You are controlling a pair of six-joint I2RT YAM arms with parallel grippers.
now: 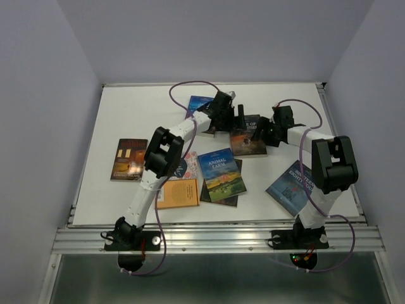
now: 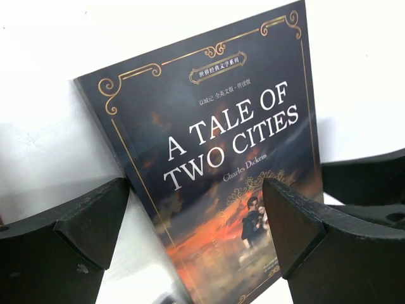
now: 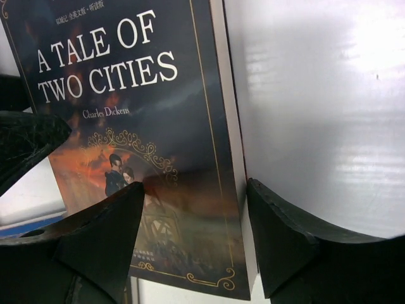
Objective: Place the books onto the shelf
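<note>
Top view: the books (image 1: 223, 185) lie scattered flat on the white worktop (image 1: 126, 107); a brown one (image 1: 128, 158) at left, an orange one (image 1: 180, 193) and Animal Farm (image 1: 218, 166) near centre, a blue one (image 1: 291, 183) at right, another blue one (image 1: 197, 103) at upper centre, partly under the left arm; no shelf shows anywhere, so no book can be seen shelved, and I judge the job to be at or near its start, with every visible book left to move. Both arms reach to A Tale of Two Cities (image 1: 248, 142), just above centre; the left tool (image 1: 239, 117) at its upper left, the right tool (image 1: 261, 131) at its right.

Left wrist view: the left tool (image 2: 196, 234) is spread fully wide and holds nothing; the dark cover fills mid-frame, its lower part between the fingers.

Right wrist view: the right tool (image 3: 196, 237) is partly open, astride the book's right edge at lower centre; one finger over the cover, the other over bare worktop; whether either touches the book I cannot tell; the book looks unlifted.
</note>
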